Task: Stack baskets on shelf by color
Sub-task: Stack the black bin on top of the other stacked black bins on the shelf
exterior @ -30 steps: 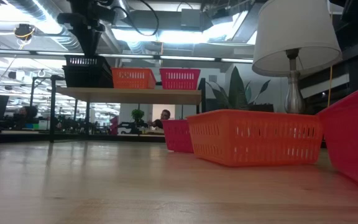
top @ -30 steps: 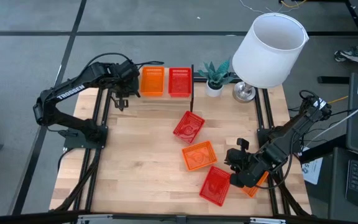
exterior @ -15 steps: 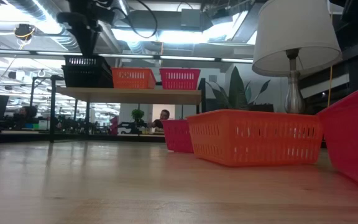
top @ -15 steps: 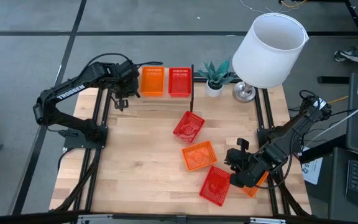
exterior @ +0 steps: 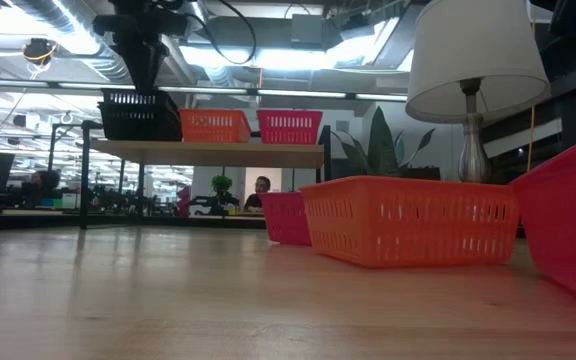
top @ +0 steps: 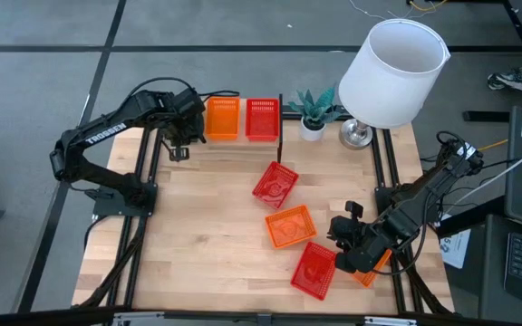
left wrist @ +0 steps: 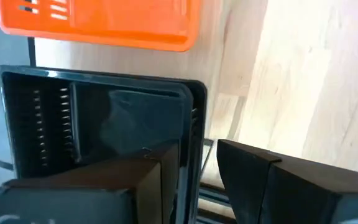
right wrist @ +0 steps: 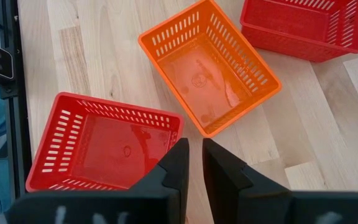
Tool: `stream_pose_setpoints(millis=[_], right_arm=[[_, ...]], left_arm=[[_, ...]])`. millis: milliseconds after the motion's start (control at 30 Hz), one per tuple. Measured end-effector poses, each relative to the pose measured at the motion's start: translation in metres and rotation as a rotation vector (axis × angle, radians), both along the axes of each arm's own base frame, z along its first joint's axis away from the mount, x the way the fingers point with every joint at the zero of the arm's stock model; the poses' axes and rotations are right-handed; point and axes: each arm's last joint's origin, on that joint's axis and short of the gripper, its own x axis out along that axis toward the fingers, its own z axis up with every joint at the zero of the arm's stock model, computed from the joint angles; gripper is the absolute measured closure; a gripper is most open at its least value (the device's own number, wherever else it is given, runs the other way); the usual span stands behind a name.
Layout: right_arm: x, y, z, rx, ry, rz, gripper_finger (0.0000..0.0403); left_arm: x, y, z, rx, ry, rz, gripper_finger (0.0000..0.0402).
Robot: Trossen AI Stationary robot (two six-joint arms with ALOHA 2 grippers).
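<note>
On the shelf (exterior: 218, 153) a stack of black baskets (exterior: 140, 115) stands at the left end, with an orange basket (top: 223, 118) and a red basket (top: 262, 118) beside it. My left gripper (left wrist: 199, 155) is open above the stack. Its fingers stand on either side of the top black basket's (left wrist: 98, 118) near short wall. Two red baskets (top: 275, 184) (top: 314, 269) and an orange one (top: 289, 226) rest on the tabletop. My right gripper (right wrist: 194, 152) hangs slightly open above the table by them, touching nothing. It partly hides another orange basket (top: 371, 270). My left gripper comes from above, one finger (left wrist: 157, 177) inside the top black basket and one (left wrist: 260, 180) outside its near short wall (left wrist: 194, 118). A gap shows between the outer finger and the wall. I cannot tell whether the inner finger touches. The basket sits on the stack.
A lamp with a large white shade (top: 392, 72) and a small potted plant (top: 313, 110) stand at the table's far right. Black rails (top: 383, 172) run along both table sides. Bare wood lies in the left and near-left part of the table (top: 188, 235).
My left gripper has shifted slightly above the black stack, a little toward the table's near edge. The baskets have kept their places.
</note>
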Motion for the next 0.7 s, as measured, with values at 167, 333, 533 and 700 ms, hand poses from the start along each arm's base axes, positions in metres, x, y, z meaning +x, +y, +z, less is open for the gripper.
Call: stream_pose_setpoints(millis=[167,333,533,700], right_arm=[[0.0,0.0001,0.0,0.0,0.0,0.0,0.0357],[0.0,0.0,0.0,0.0,0.0,0.0,0.0357],[0.0,0.0,0.0,0.0,0.0,0.0,0.0357],[0.0,0.0,0.0,0.0,0.0,0.0,0.0357]], left_arm=[[-0.0007,0.0027,0.0011,0.081,0.034,0.029,0.0299],[-0.0023,0.0032,-0.0002,-0.01,-0.002,0.014,0.0301],[-0.003,0.006,0.001,0.067,0.03,0.037,0.0302],[-0.0039,-0.003,0.0056,0.069,-0.022,0.068,0.0305]])
